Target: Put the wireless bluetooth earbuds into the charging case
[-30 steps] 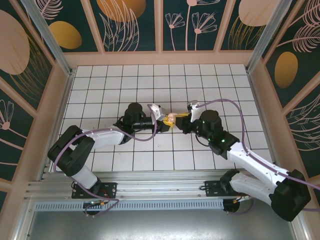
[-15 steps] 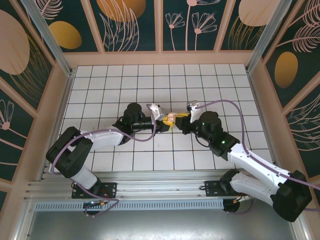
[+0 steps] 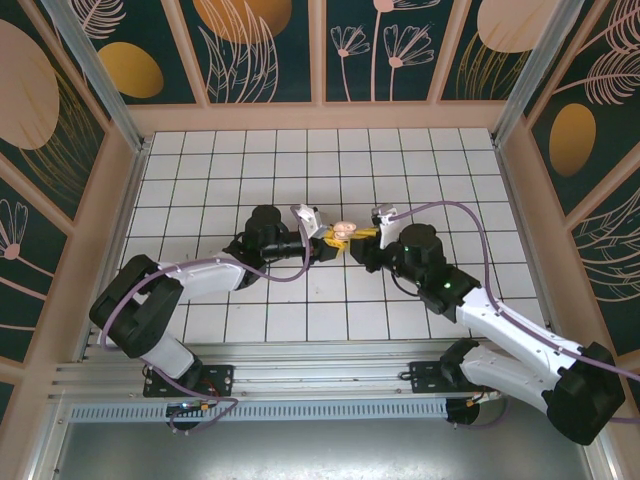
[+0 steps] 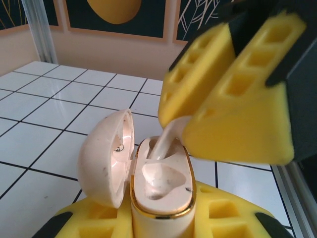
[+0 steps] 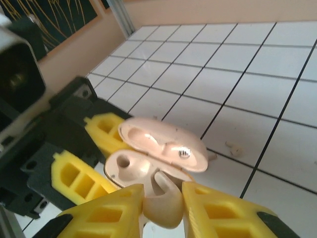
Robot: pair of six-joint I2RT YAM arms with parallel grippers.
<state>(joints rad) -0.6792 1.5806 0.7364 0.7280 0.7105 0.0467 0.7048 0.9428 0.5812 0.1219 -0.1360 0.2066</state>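
Observation:
My left gripper [image 3: 328, 241] [image 4: 161, 220] is shut on the charging case [image 3: 343, 231] [image 4: 163, 186] [image 5: 130, 171], a pale pink case with a gold rim. It is held upright above the tiles with its lid [image 4: 106, 158] [image 5: 163, 144] swung open. My right gripper [image 3: 362, 237] [image 5: 163, 210] is shut on one earbud [image 5: 164, 203] between its yellow fingers [image 4: 233, 94]. The earbud's stem [image 4: 167, 141] reaches down into the case's far socket. The near socket [image 4: 161, 181] is empty.
A tiny pale piece [image 5: 237, 148] lies on the white tile floor [image 3: 240, 170] just beyond the case; I cannot tell what it is. Both arms meet at mid floor. Tan walls [image 3: 320, 116] close the floor in on three sides.
Both grippers and the case have shifted slightly toward the far wall, and the right gripper has opened a little.

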